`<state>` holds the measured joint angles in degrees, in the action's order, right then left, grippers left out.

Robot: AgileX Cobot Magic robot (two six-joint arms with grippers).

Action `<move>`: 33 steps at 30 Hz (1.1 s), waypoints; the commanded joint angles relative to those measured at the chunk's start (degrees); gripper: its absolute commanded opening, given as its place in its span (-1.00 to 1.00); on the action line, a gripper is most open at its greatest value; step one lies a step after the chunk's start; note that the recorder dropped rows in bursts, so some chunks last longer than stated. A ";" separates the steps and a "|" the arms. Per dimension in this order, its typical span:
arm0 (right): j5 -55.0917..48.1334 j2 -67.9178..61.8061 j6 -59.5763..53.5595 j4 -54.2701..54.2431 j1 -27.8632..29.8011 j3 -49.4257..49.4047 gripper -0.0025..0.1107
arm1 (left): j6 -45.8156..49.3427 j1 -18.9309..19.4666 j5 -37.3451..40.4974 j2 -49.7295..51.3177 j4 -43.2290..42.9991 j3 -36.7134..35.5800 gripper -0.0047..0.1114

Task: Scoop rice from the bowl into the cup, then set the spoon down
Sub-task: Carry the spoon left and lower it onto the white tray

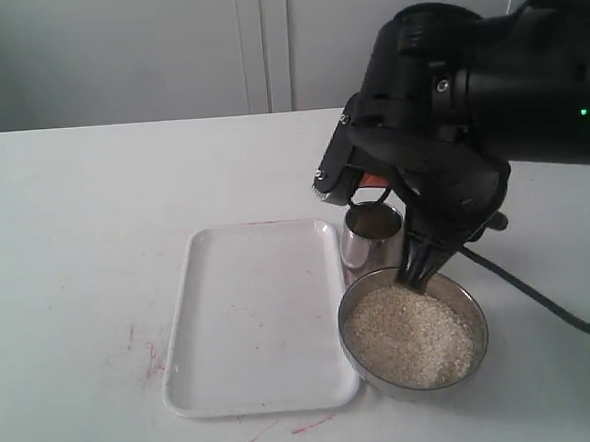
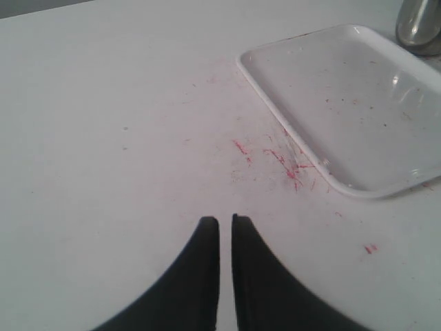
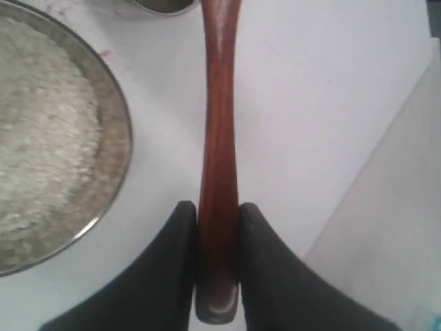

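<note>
The steel bowl (image 1: 383, 381) holds a heap of off-white rice (image 1: 410, 336) at the front right of the table. Just behind it stands the small steel cup (image 1: 362, 245). My right gripper (image 1: 421, 270) points down over the bowl's far rim. In the right wrist view it (image 3: 218, 207) is shut on the end of the reddish-brown spoon (image 3: 219, 124). The handle runs past the bowl (image 3: 117, 145) and rice (image 3: 34, 138) toward the cup (image 3: 162, 5); the spoon's head is out of view. My left gripper (image 2: 225, 221) is slightly open, holds nothing, and hangs over bare table.
A white tray (image 1: 256, 314) lies left of the bowl and cup, also seen in the left wrist view as tray (image 2: 358, 103) with the cup (image 2: 419, 24) beyond it. Red scratch marks (image 2: 289, 165) dot the table. A black cable (image 1: 540, 296) trails at the right.
</note>
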<state>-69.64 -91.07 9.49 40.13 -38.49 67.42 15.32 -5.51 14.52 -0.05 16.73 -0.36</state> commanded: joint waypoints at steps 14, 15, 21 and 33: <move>-0.32 17.81 8.41 -33.03 -11.36 -0.19 -0.96 | -0.10 -0.40 0.06 0.05 0.41 0.36 -0.67; -0.32 17.68 8.69 -33.15 -11.79 -0.19 -0.96 | -0.10 -0.40 0.06 0.05 0.41 0.36 -0.67; -0.32 15.74 8.56 -39.70 -12.85 -0.19 -0.96 | -0.10 -0.40 0.06 0.05 0.41 0.36 -0.67; 10.49 9.82 14.95 -42.76 -12.85 1.99 -0.96 | -0.10 -0.40 0.06 0.05 0.41 0.36 -0.67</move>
<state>-63.04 -79.51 20.77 -5.13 -51.05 67.73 15.32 -5.51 14.52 -0.05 16.73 -0.36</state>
